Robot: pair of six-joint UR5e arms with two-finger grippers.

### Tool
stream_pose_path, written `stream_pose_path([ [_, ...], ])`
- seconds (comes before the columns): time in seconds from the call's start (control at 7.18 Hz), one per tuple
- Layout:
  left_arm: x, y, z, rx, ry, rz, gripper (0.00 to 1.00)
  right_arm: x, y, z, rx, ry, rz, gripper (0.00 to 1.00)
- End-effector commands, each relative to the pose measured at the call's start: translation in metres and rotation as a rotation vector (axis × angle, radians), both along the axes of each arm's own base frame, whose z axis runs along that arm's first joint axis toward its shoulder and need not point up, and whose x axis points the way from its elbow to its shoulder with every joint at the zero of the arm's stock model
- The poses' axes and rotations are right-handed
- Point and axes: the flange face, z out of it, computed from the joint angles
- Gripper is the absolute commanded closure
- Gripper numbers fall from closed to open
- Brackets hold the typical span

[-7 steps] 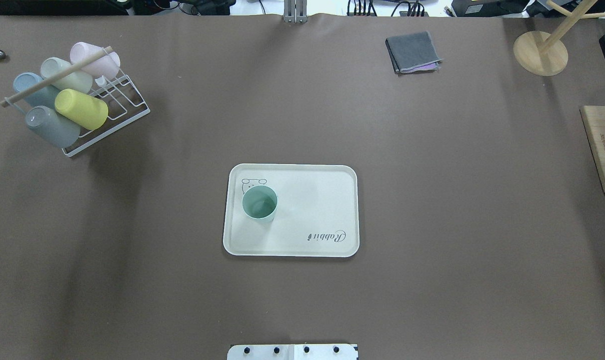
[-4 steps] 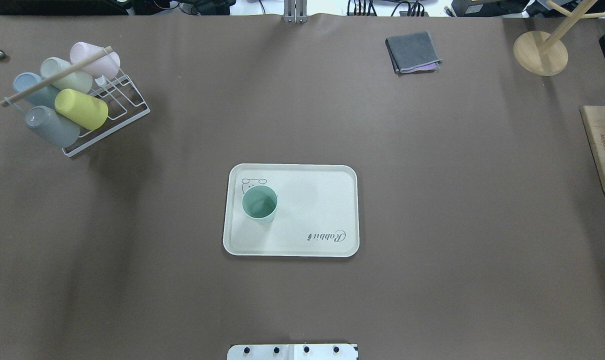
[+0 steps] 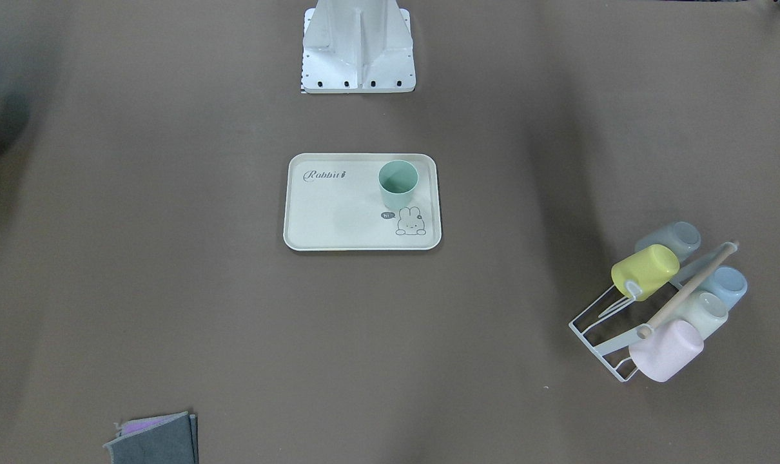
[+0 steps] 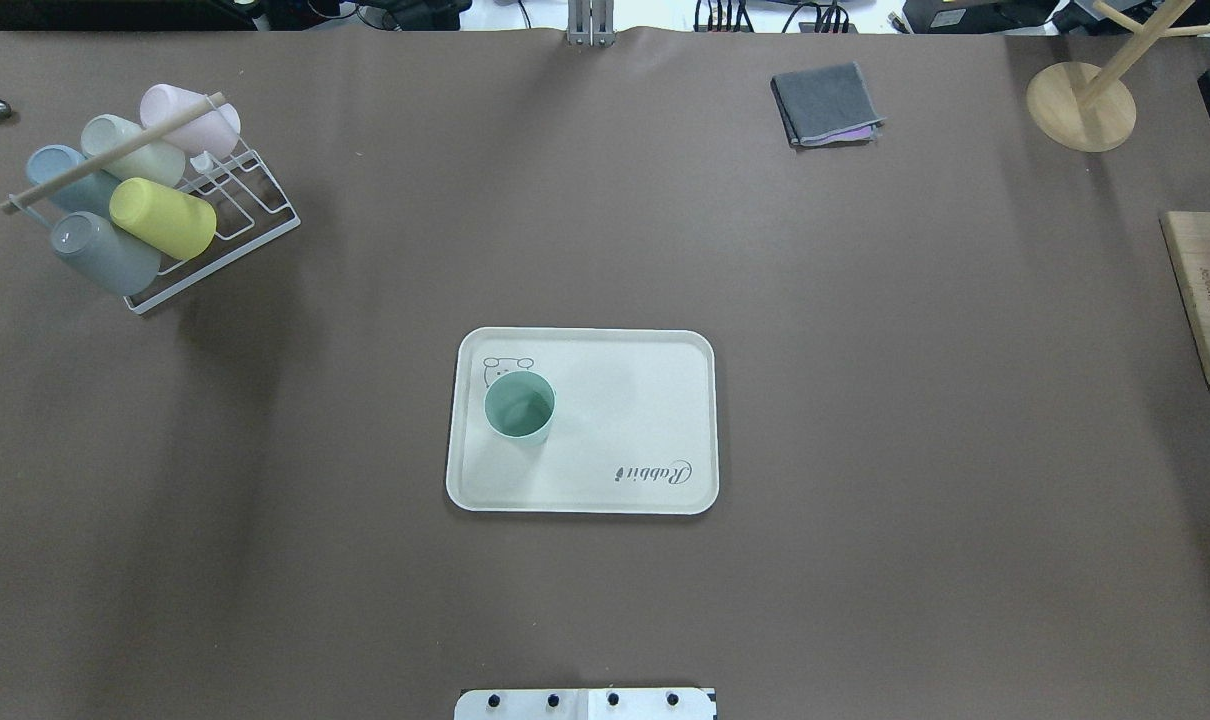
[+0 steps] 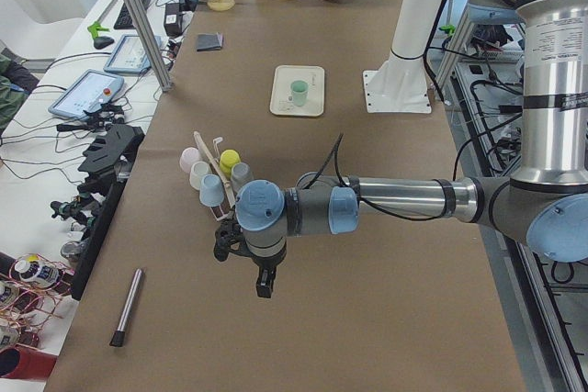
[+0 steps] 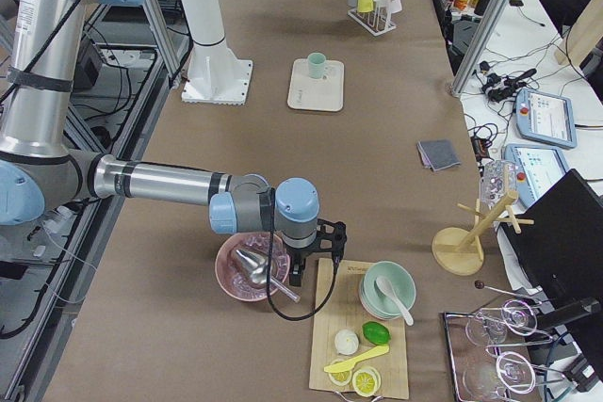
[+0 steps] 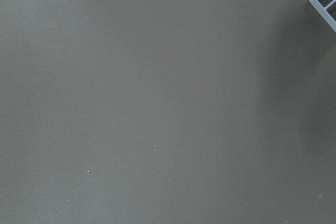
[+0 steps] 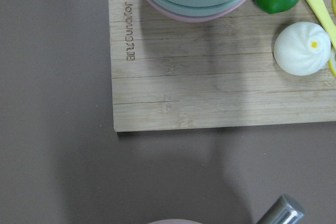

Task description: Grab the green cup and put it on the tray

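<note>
- Progress: the green cup (image 4: 519, 407) stands upright, mouth up, on the tray (image 4: 615, 420), at its bunny-print corner. The placement appears complete, with nothing evidently left to do.
- Tray: mid-worktop, nearer the robot-side edge. Cream, plastic-looking, rounded corners, raised rim.
- Cup: pale mint, smooth, handleless, slightly tapered.
- Left gripper (image 5: 264, 284): hangs near the worktop's left end, beside the wire cup rack (image 4: 250, 195). Finger spread cannot be told.
- Right gripper (image 6: 301, 270): near the right end, by a pink bowl (image 6: 229, 280). Spread likewise cannot be told.

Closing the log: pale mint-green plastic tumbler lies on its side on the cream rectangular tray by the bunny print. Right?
No: the pale mint-green plastic tumbler stands upright on the cream rectangular tray by the bunny print, per the overhead exterior view.
</note>
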Motion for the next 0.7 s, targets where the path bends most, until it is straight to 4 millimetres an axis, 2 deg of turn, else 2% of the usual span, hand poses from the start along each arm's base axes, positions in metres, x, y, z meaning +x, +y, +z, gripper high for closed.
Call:
stream_pose_path([
  [0.0, 0.0000, 0.0017, 0.0068, -0.014, 0.003, -0.002, 0.01, 0.0002, -0.0006, -0.0001, 0.001, 0.004, 0.000, 0.00],
  [0.56, 0.0003, 0.0048, 0.0089, -0.020, 0.003, -0.002, 0.02, 0.0002, 0.0003, 0.0006, -0.002, 0.003, 0.000, 0.00],
])
